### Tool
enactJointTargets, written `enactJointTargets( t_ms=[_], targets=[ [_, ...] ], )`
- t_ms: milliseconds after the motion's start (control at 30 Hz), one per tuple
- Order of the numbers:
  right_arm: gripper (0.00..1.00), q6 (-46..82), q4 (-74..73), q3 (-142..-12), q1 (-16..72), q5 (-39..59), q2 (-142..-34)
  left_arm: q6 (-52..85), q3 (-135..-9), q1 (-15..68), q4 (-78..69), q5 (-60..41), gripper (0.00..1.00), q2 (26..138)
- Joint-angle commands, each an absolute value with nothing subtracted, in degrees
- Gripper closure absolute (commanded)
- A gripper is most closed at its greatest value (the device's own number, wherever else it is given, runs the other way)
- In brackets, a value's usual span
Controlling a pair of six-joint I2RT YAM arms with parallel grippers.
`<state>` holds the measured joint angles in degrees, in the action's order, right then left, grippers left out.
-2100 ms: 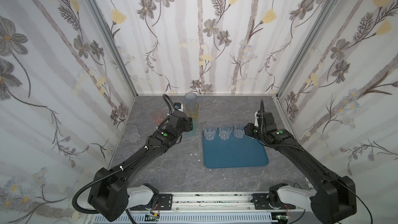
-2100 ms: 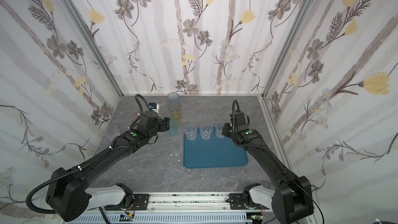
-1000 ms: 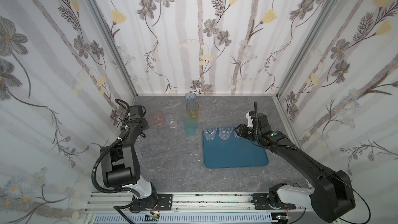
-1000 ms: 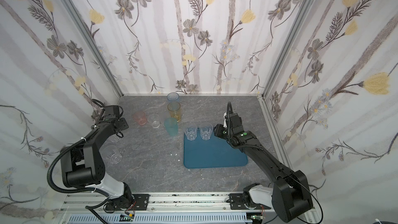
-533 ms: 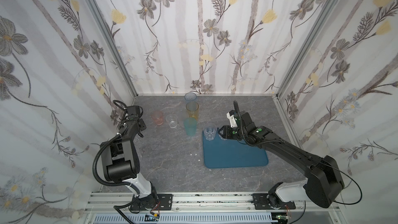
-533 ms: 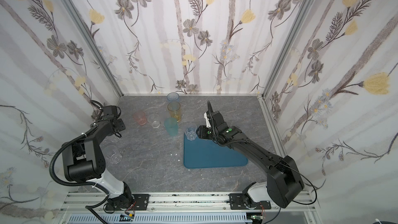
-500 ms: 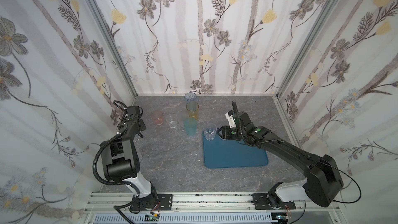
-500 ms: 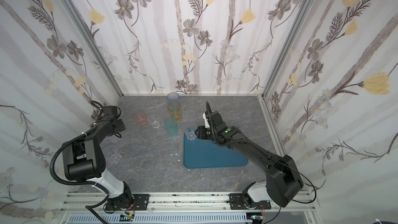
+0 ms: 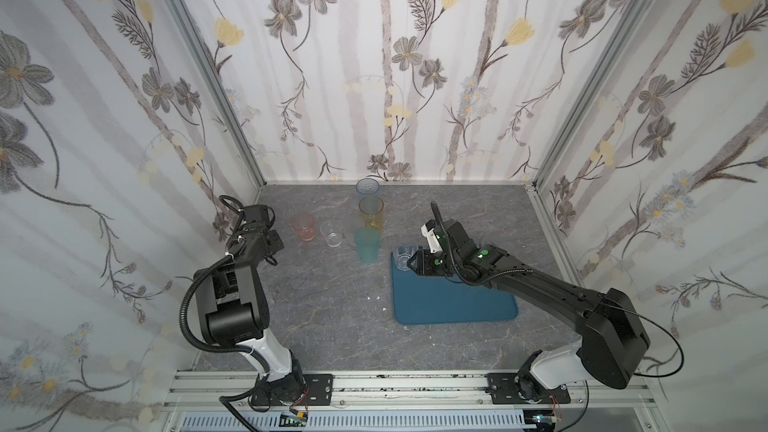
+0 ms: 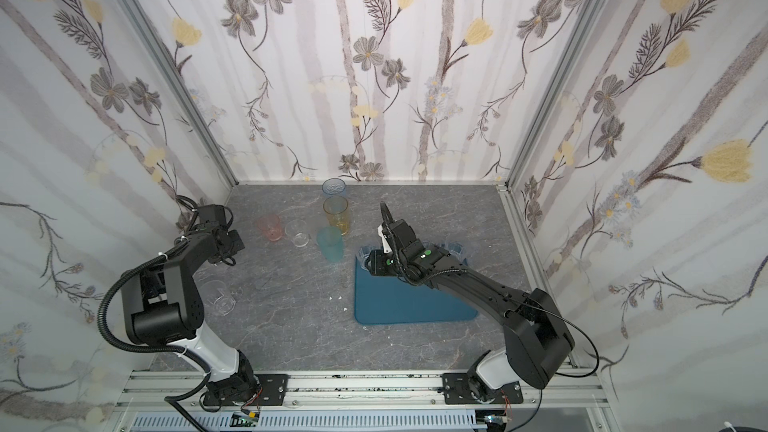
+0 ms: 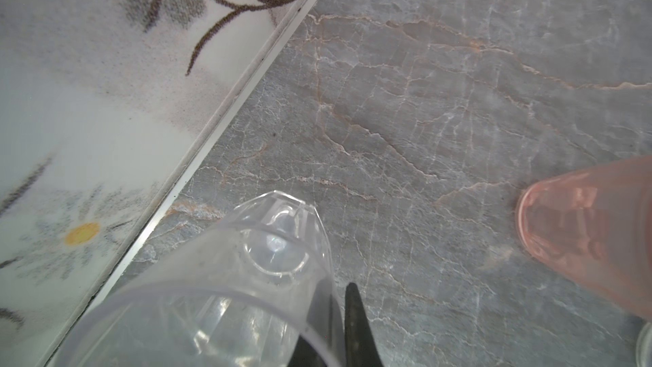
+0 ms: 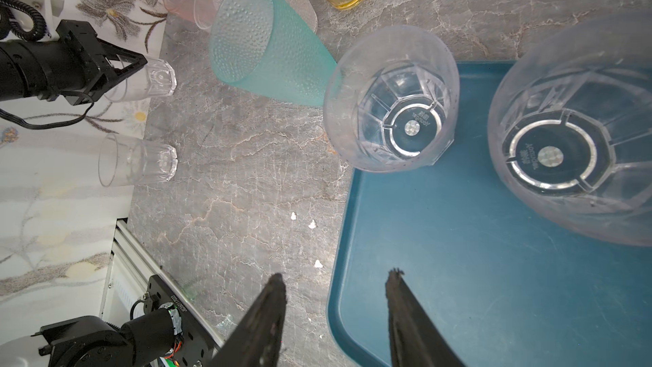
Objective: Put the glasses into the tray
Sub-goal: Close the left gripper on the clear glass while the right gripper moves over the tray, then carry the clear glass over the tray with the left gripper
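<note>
The blue tray [image 9: 457,303] [image 12: 494,259] lies right of centre. In the right wrist view two clear faceted glasses [image 12: 391,100] [image 12: 571,125] stand along its far edge. My right gripper [image 12: 337,275] [image 9: 415,261] hangs open over the tray's left rim, nothing between its fingers. By the left wall my left gripper [image 11: 335,298] [image 12: 136,63] is shut on the wall of a clear faceted glass [image 11: 247,277] [image 12: 155,79], one finger inside and one outside. Pink [image 9: 303,227], small clear [image 9: 332,233], teal [image 9: 367,243], amber [image 9: 371,211] and blue [image 9: 368,189] glasses stand on the table.
Another clear glass [image 10: 218,297] [image 12: 137,160] stands on the grey table near the left wall, beside the left arm's base link. Flowered walls [image 9: 208,76] close in the left, back and right. Small white crumbs [image 9: 374,297] lie left of the tray.
My left gripper has closed on the clear glass's wall near the left wall. My right arm has swung left along the tray's far edge, from its right corner to its left corner.
</note>
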<state>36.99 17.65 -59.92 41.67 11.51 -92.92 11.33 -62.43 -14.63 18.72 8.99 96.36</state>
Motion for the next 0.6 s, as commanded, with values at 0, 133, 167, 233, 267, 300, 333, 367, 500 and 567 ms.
enactJointTargets(
  t_ms=[0, 133, 167, 233, 267, 300, 333, 367, 500, 567],
  targets=[
    [0.53, 37.18, 16.26, -60.46, 41.63, 9.67, -92.75, 12.19, -61.35, -13.36, 18.37, 8.52, 1.0, 93.26],
    [0.53, 37.19, 16.69, -61.47, 41.31, 9.49, -92.89, 13.73, -59.8, -10.25, 18.74, 9.22, 1.0, 87.62],
    [0.53, 37.19, 16.91, -61.76, 41.37, 9.41, -92.99, 14.39, -59.45, -9.29, 19.09, 9.42, 1.0, 85.7],
    [0.53, 37.24, 17.31, -62.22, 41.32, 9.18, -93.01, 15.64, -58.98, -7.3, 19.95, 10.01, 1.0, 82.05],
    [0.52, 37.19, 17.53, -62.31, 41.36, 8.99, -93.02, 16.3, -58.97, -6.09, 20.81, 10.45, 1.0, 80.08],
    [0.52, 37.18, 17.64, -62.4, 41.23, 8.71, -92.99, 17.08, -59.13, -4.45, 21.95, 11.24, 1.0, 78.14],
    [0.53, 37.2, 17.75, -62.4, 41.16, 8.52, -92.76, 18.11, -59.44, -2.41, 23.16, 12.26, 1.0, 76.55],
    [0.53, 37.19, 17.9, -62.49, 41.06, 8.24, -92.8, 19.2, -59.95, 0.81, 24.87, 13.98, 1.0, 74.91],
    [0.53, 37.53, 18.11, -62.67, 40.72, 7.44, -92.62, 24.53, -61.0, 15.3, 31.53, 18.81, 1.0, 69.51],
    [0.53, 37.95, 18.11, -62.67, 40.64, 7.19, -92.53, 27.27, -60.65, 20.67, 34.01, 19.68, 1.0, 67.86]
  ],
)
